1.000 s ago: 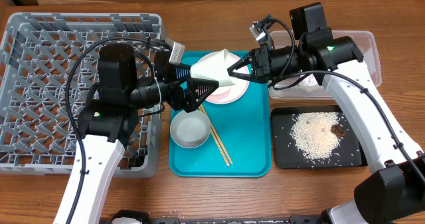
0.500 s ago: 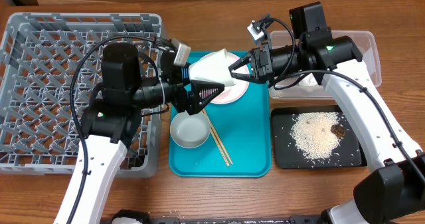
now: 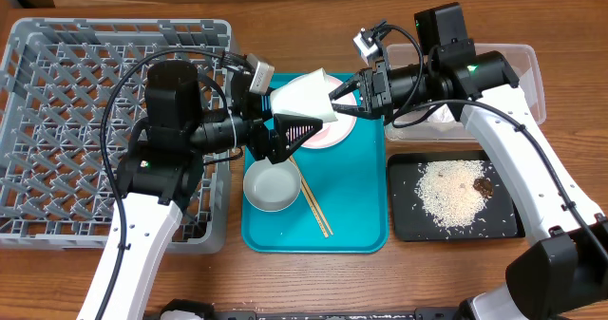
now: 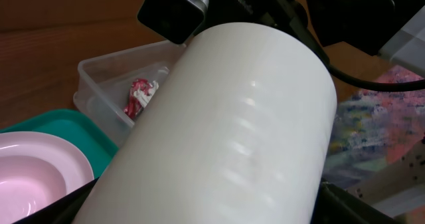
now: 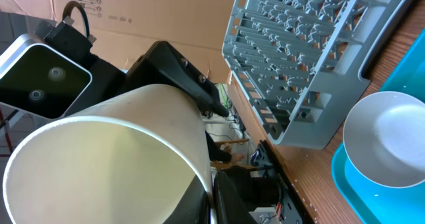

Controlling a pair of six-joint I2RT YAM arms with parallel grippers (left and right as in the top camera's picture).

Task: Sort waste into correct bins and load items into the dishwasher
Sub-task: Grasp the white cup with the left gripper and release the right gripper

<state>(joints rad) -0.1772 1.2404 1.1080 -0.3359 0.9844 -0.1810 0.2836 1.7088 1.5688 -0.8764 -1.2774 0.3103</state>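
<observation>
1. The cup (image 3: 302, 94) is held in the air on its side over the teal tray (image 3: 356, 227), above the plate (image 3: 331, 135). Its open end faces the right arm.
2. The right end effector (image 3: 337, 97) is closed on the cup's rim. In the right wrist view, one dark finger (image 5: 214, 192) is pressed against the outer wall at the lip.
3. The left end effector (image 3: 294, 117) has its fingers spread on either side of the cup body. The cup fills the left wrist view, and I cannot tell whether the fingers clamp it or only flank it.
4. The bowl (image 3: 271, 185) sits upright on the teal tray, just in front of the plate. The chopsticks (image 3: 313, 202) lie beside it on the tray, angled.
5. The grey crate (image 3: 76, 92) is on the desk (image 3: 570, 16) left of the tray, under the left arm.
6. The black tray (image 3: 407, 220) is on the right and holds a heap of rice (image 3: 451, 195). A brown scrap (image 3: 484, 184) lies at the edge of the heap.
7. The clear tub (image 3: 527, 68) is behind the black tray, partly hidden by the right arm. It holds a red wrapper (image 4: 139, 96) and some white tissue (image 3: 432, 121).
</observation>
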